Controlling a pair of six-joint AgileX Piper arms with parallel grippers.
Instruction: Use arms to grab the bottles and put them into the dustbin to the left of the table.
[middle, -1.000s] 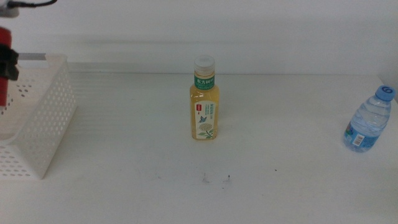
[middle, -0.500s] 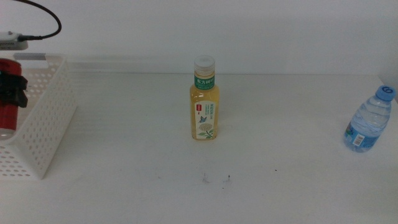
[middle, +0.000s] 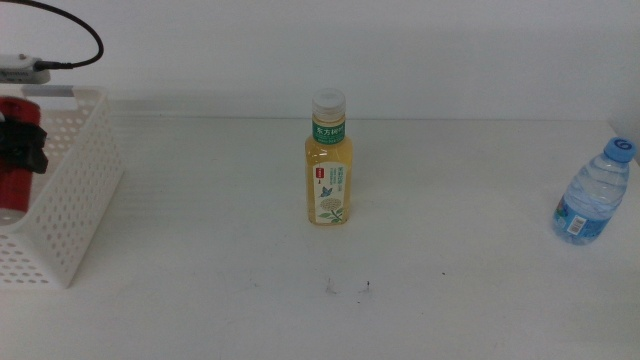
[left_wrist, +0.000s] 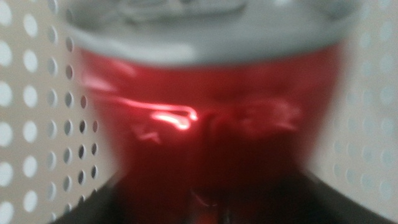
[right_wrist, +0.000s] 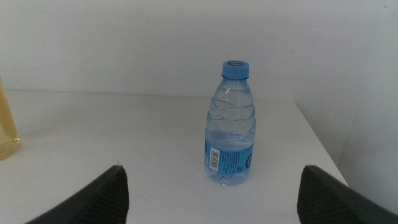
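The left gripper (middle: 22, 145) is over the bin (middle: 85, 190) at the table's left edge, jaws opening around the red can (middle: 12, 165), which sits inside the bin's walls in the middle view. The left wrist view is filled by the can (left_wrist: 211, 124), blurred, with the bin's perforated wall (left_wrist: 37, 112) close on either side; whether the can's base touches the bin floor cannot be told. The step in hand is judged to be the deposit of the can, the first of three items. The tea bottle (middle: 329, 160) stands upright near the middle of the table (middle: 450, 310), well apart from the bin. The water bottle (middle: 592, 195) stands upright near the table's right edge, toward the far right corner. The right gripper (right_wrist: 211, 205) is out of the middle view; its own wrist view shows its jaws spread wide and empty, facing the water bottle (right_wrist: 231, 124), with the bottle apart from both jaws. Next move, as judged: the left jaws must finish parting to drop the can, then lift clear of the bin's rim without catching the wall. The tea bottle and water bottle remain to be collected; the right gripper is already lined up for the latter and needs only to advance and close about the body.
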